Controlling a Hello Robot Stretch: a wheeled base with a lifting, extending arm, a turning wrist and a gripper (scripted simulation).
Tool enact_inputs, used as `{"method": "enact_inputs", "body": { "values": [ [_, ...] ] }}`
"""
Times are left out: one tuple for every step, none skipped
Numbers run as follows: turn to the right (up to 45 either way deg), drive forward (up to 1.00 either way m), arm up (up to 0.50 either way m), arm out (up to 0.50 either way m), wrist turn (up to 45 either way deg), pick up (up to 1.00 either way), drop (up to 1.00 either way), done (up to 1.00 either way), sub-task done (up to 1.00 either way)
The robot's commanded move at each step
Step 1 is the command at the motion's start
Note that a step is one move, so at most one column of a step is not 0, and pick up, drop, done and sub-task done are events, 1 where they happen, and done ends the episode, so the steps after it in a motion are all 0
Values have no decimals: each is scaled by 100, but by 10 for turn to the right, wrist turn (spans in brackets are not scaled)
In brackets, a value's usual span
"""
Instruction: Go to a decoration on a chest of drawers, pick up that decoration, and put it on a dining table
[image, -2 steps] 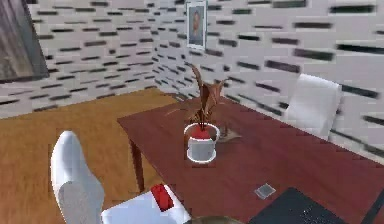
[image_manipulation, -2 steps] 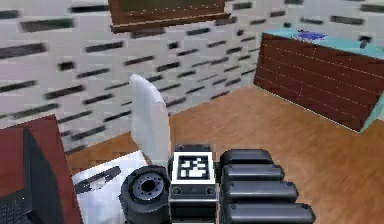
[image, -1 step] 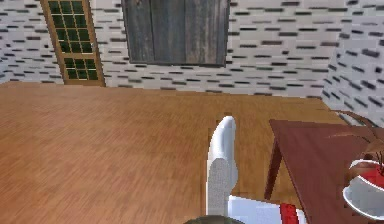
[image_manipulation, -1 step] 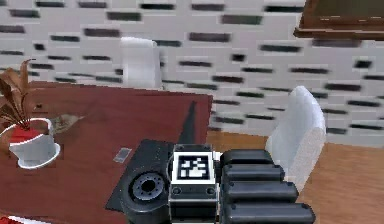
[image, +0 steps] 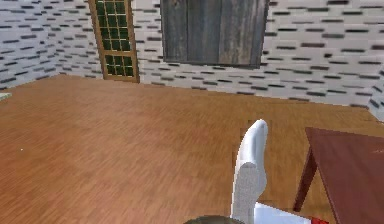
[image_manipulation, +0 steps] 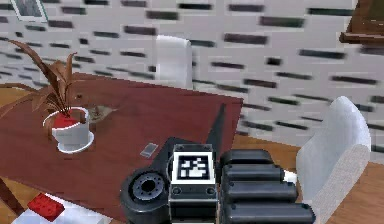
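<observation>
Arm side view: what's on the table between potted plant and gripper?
In the arm side view, a small flat grey thing lies on the dining table between the potted plant and the gripper; the rest is bare tabletop.

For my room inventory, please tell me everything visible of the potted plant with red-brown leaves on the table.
The potted plant has long, pointed red-brown leaves spreading up and sideways from a small round white pot with red filling at its top. It stands upright on the dark red-brown wooden table, toward the arm side view's left, with its base resting on the tabletop.
</observation>
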Motion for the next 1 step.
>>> {"method": "enact_inputs", "body": {
  "values": [
    [0, 0, 0, 48, 0, 0, 0, 0, 0]
  ]
}}
